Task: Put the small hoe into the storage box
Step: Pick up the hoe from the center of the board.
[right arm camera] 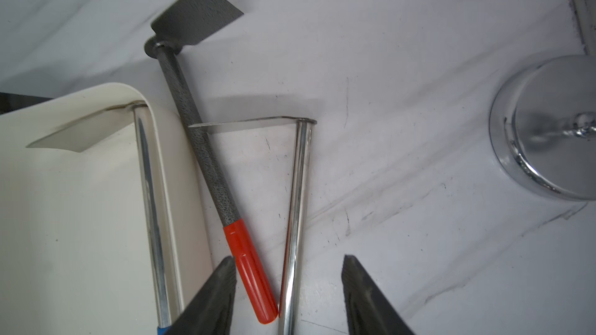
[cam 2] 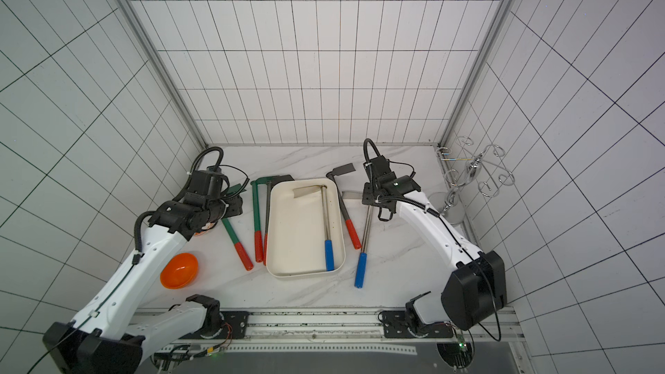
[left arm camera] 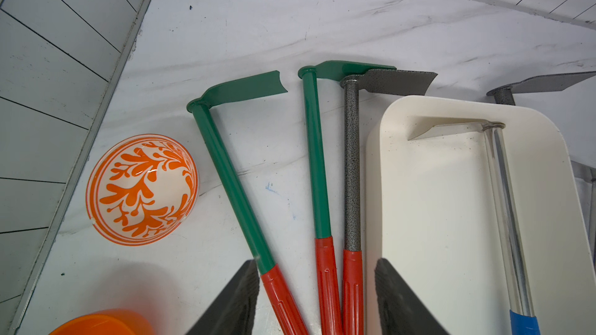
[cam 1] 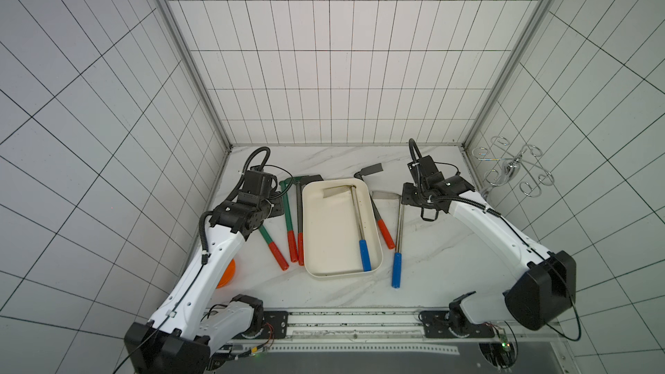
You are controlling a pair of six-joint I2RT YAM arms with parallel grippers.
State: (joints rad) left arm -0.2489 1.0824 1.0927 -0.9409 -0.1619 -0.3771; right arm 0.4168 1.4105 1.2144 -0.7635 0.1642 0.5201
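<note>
As counted, 6 hoes (cam 1: 358, 217), 1 box (cam 1: 331, 232).

No legible text, label, brand, number or sign anywhere in any of the views.

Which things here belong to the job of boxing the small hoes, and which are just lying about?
Job: box; boxed steel hoe; loose steel hoe; left grey hoe; right grey hoe; two green hoes.
Lying about: orange bowl; patterned bowl; chrome stand.
</note>
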